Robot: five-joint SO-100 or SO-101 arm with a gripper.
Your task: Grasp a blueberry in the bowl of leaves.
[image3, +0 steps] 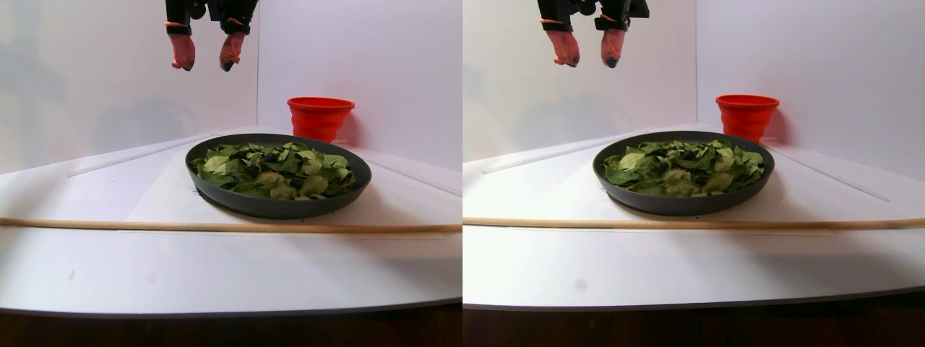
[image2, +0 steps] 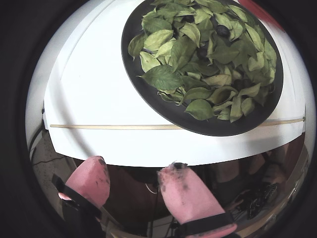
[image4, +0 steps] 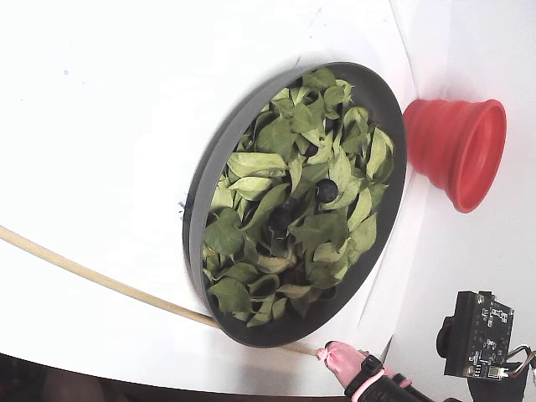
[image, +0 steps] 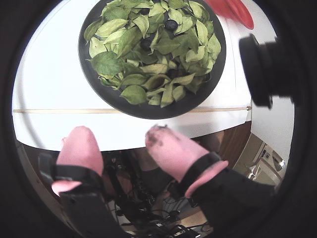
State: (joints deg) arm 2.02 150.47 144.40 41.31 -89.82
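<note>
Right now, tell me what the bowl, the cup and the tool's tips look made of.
Bowl: dark grey, matte, maybe metal or stoneware.
Cup: red, ribbed, likely silicone.
Tool tips: soft-looking pink covers, smudged dark.

A white table (image3: 217,267) stands in a corner of plain white walls (image3: 361,58), evenly lit.

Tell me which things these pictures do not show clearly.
- Blueberries: the leaves cover most, so their number is unknown in every view.
- Red cup: cut off by the dark lens edge in a wrist view.
- Hand: mostly cut off by the top edge in the fixed view.
- Bowl floor: hidden under leaves.
</note>
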